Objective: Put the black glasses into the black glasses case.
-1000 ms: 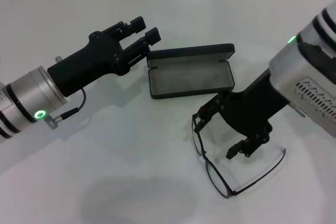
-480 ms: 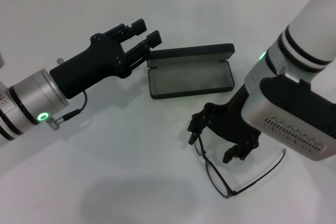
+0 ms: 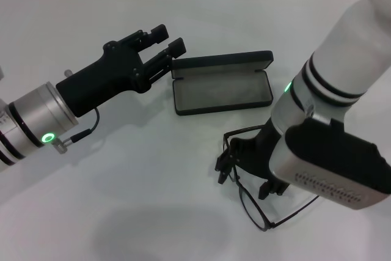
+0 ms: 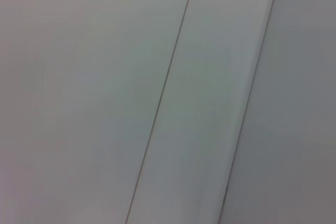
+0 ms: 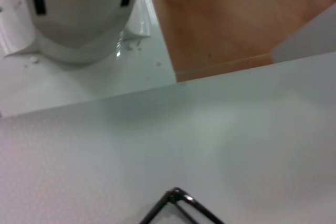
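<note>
Open black glasses case (image 3: pixel 221 91), interior unobstructed

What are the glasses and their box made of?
The black glasses look like thin metal wire, going by the very slim dark rims, though it could be plastic. The black glasses case seems hard, with a matte black shell and a soft-looking grey lining, maybe felt.

The glasses (image 3: pixel 250 203) are black and thin. The case (image 3: pixel 221 84) is black outside and grey inside. Both end effectors, left (image 3: pixel 165 44) and right (image 3: pixel 244 172), are black on silver arms with small green lights. The surface (image 3: pixel 122 181) is plain white.
</note>
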Controlling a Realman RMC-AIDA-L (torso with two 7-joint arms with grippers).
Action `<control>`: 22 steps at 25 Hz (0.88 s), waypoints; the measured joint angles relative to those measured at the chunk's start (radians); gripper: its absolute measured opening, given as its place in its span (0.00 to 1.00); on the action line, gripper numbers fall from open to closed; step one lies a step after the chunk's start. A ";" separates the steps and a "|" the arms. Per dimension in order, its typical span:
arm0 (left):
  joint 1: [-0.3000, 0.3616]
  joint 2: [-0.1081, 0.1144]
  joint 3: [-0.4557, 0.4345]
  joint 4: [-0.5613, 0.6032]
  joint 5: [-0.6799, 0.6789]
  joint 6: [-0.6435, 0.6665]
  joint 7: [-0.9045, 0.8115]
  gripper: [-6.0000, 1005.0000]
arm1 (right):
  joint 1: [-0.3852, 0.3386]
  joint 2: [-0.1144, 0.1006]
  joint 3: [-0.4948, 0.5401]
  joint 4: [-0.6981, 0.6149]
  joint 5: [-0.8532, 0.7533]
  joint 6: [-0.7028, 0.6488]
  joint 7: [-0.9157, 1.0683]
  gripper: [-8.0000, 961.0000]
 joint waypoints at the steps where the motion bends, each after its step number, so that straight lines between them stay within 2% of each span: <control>1: 0.000 0.000 0.000 0.000 0.000 0.000 0.000 0.51 | 0.006 0.000 -0.016 0.002 -0.005 0.005 0.007 0.75; 8: 0.000 0.000 0.001 0.000 0.005 -0.002 0.001 0.51 | 0.023 0.000 -0.073 0.024 -0.011 0.052 0.027 0.75; 13: 0.002 -0.002 0.001 0.000 0.006 -0.003 0.001 0.50 | 0.018 0.000 -0.086 0.028 -0.005 0.069 0.022 0.62; 18: 0.001 -0.002 0.004 0.000 0.006 -0.003 0.001 0.50 | 0.010 0.000 -0.118 0.035 -0.009 0.100 0.022 0.63; 22: 0.001 -0.003 0.006 -0.001 0.006 -0.003 0.001 0.50 | 0.007 0.000 -0.121 0.036 -0.010 0.097 0.023 0.55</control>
